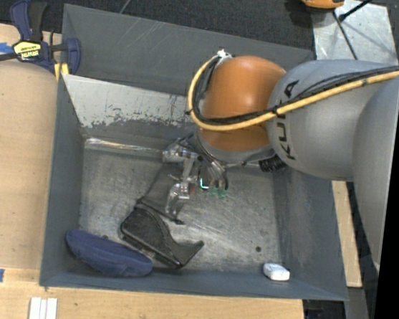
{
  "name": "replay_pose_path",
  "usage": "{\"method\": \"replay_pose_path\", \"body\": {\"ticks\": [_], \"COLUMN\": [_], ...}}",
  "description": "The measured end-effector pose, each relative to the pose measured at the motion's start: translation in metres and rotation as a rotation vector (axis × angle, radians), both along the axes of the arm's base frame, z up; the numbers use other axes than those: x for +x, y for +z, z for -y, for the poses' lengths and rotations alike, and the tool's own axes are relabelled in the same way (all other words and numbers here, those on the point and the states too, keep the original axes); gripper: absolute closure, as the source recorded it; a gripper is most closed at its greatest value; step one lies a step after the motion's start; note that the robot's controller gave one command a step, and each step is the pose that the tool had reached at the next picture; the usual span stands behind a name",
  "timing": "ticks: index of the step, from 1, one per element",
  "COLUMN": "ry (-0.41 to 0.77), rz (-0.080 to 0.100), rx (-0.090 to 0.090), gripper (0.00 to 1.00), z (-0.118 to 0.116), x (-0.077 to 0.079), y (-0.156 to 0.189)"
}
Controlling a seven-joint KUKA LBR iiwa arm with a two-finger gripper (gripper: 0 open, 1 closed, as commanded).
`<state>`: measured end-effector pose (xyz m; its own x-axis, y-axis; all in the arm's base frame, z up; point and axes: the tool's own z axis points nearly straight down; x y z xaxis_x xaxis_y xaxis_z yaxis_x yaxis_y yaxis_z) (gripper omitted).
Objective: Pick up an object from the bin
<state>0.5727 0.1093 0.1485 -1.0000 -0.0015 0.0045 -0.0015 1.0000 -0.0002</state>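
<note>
Arm: grey, reaching in from the right over the back half of the bin, with a yellow cable looped across it.
Orange cover: rounded, on the wrist, directly above the pincer.
Pincer: pointing down at the middle of the bin floor; I cannot tell whether it is apart or together.
Black piece: flat, dark and wedge-like with a notched right end, lying on the floor front-left of centre. Its upper end is just beside the pincer tip; contact is unclear.
Blue pouch: soft oval in the front left corner, touching the black piece's lower edge.
White piece: small, in the front right corner, well apart from the others.
Bin: grey metal, sloped walls, scuffed floor.
</note>
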Motion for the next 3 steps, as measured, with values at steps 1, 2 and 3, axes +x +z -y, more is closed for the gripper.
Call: {"method": "replay_pose_path", "body": {"ticks": [1, 2, 3], "ry": [0.104, 0.095, 0.356], "rz": [0.013, 0.024, 0.016], "rx": [0.012, 0.006, 0.001], "gripper": [0.0, 1.0, 1.0], "z": [0.028, 0.035, 0.017], "x": [0.036, 0.039, 0.045], "y": [-0.053, -0.053, 0.095]}}
